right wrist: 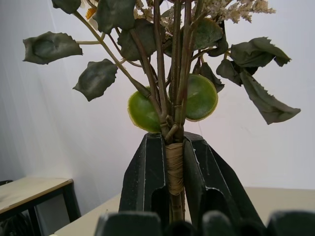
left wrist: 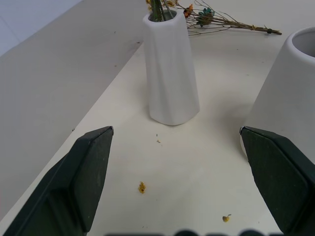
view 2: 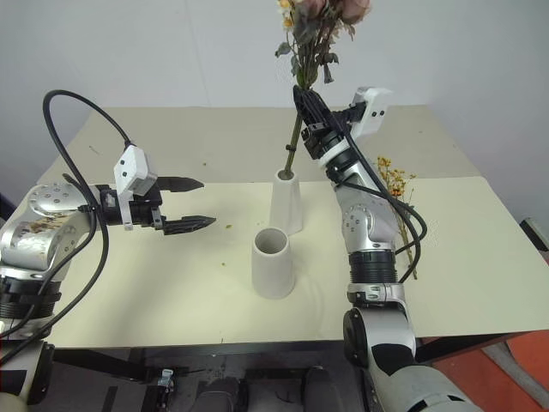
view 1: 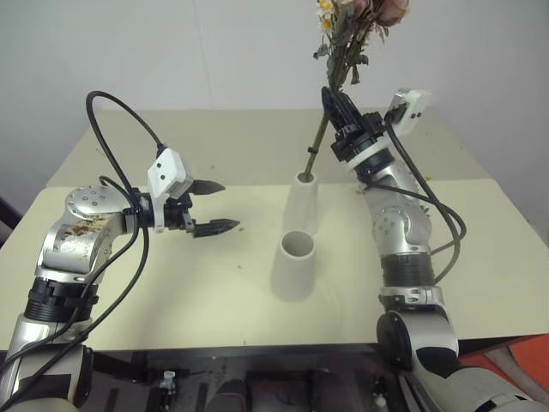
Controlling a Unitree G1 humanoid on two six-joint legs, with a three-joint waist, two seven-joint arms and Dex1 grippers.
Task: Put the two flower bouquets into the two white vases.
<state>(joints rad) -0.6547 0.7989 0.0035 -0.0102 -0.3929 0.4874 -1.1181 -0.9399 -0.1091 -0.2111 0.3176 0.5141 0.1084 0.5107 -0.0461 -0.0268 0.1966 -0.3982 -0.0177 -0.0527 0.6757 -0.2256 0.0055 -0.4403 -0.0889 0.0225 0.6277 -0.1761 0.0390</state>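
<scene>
My right gripper [view 1: 333,96] is shut on the wrapped stems of the rose bouquet [view 1: 356,26], holding it upright and a little tilted. Its stem ends sit inside the mouth of the slim white vase [view 1: 303,202]. The wider white vase [view 1: 294,266] stands just in front of that one, its round mouth holding nothing. The yellow-orange bouquet [view 2: 396,184] lies flat on the table to the right of my right arm. My left gripper [view 1: 210,208] hovers open to the left of both vases, nothing between its fingers [left wrist: 93,167].
Small petal crumbs [left wrist: 141,187] dot the pale table [view 1: 214,300] between my left gripper and the vases. A seam crosses the tabletop behind the slim vase. The table's front edge runs just below the wider vase.
</scene>
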